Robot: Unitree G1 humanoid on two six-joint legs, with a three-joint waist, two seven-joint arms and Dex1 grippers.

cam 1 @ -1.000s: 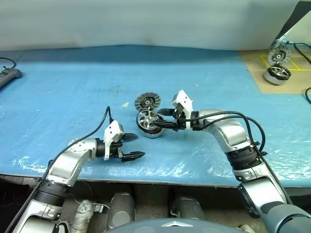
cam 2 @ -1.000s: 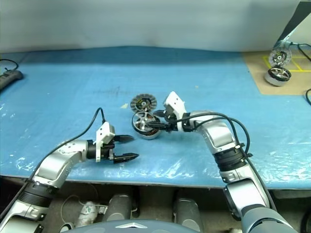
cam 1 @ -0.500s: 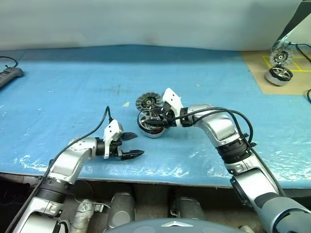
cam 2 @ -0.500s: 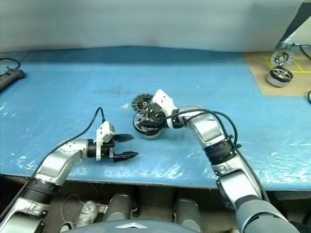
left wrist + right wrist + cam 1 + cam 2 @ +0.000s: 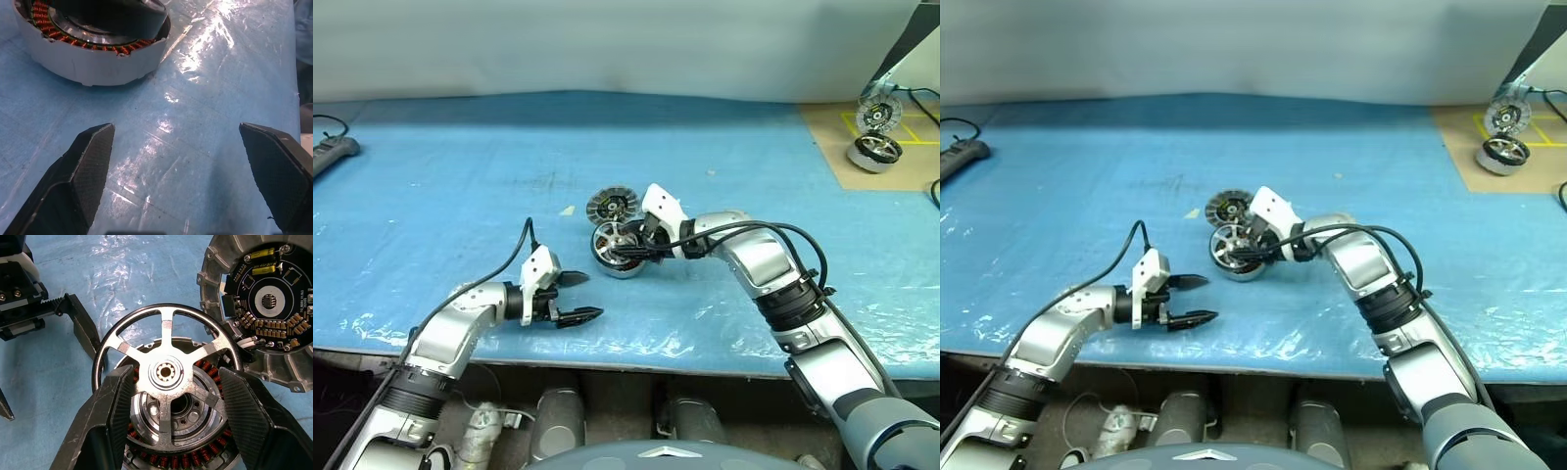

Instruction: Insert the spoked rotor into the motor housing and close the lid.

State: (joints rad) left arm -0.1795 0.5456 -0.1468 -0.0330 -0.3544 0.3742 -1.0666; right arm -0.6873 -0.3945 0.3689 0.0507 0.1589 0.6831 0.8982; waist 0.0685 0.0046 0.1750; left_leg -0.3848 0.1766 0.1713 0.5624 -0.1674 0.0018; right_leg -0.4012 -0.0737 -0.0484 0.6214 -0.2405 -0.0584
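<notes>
the spoked rotor, a thin dark ring with six silver spokes and a hub, sits clamped in the right gripper jaws just over the copper-wound motor housing on the blue tabletop, its lid flipped open behind, left gripper jaws spread empty nearby.

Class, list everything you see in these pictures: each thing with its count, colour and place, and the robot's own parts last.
spoked rotor: one, dark ring with silver spokes, held over the housing
motor housing: one, silver-grey with copper windings, mid-table
lid: one, grey, open, lying just behind the housing
table cover: one, blue
twin motor unit: one, silver, far right on a tan mat
power strip: one, grey, far left
right tool: one, black, gripping the rotor
left tool: one, black, open, near front edge
</notes>
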